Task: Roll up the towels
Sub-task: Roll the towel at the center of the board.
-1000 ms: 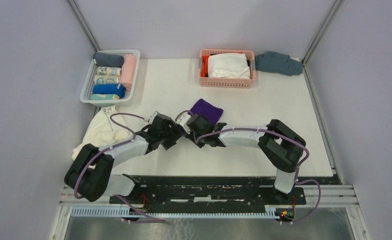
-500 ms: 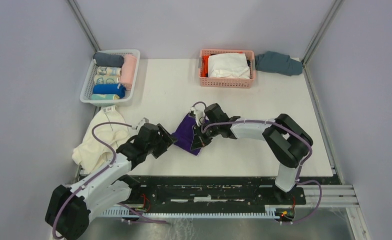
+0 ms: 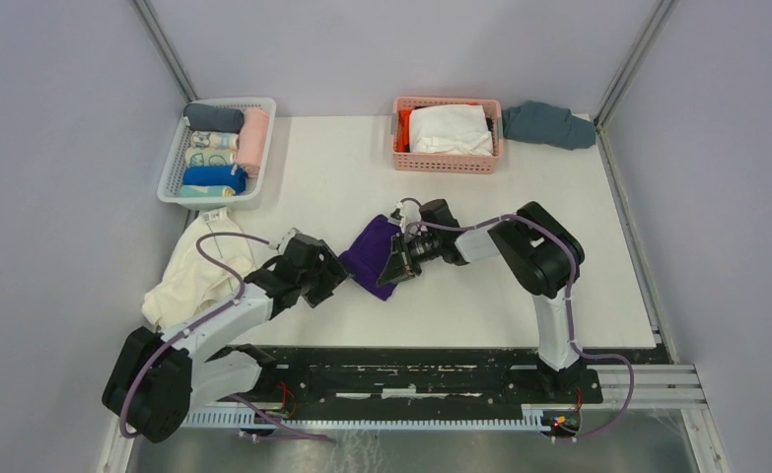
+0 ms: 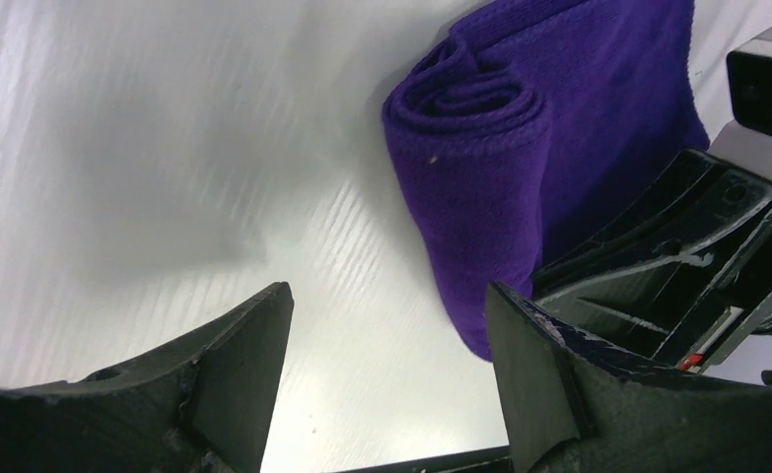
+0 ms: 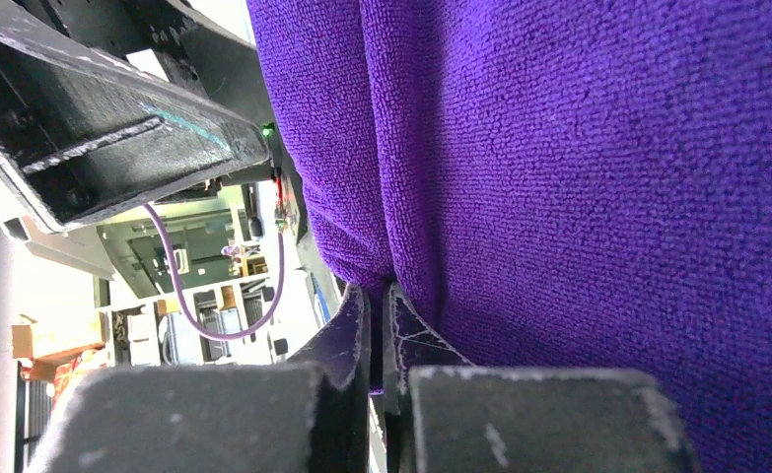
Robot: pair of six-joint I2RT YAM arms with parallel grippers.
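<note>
A purple towel [image 3: 370, 256], folded and partly rolled, lies mid-table between the two arms. Its rolled end shows in the left wrist view [image 4: 480, 108]. My right gripper [image 3: 398, 266] is shut on the towel's right edge; in the right wrist view the jaws pinch a fold of the purple cloth [image 5: 559, 148]. My left gripper [image 3: 334, 274] is open and empty, just left of the towel, with bare table between its fingers [image 4: 234, 365].
A white basket [image 3: 175, 177] at the back left holds several rolled towels. A pink basket [image 3: 447, 163] at the back holds folded white cloth. A grey-blue towel [image 3: 549, 124] lies at the back right. A cream towel [image 3: 199, 264] lies crumpled at the left edge.
The right gripper kept hold of the towel and swung it down and left. The left arm swung back from the middle, then came in again to the towel's left side.
</note>
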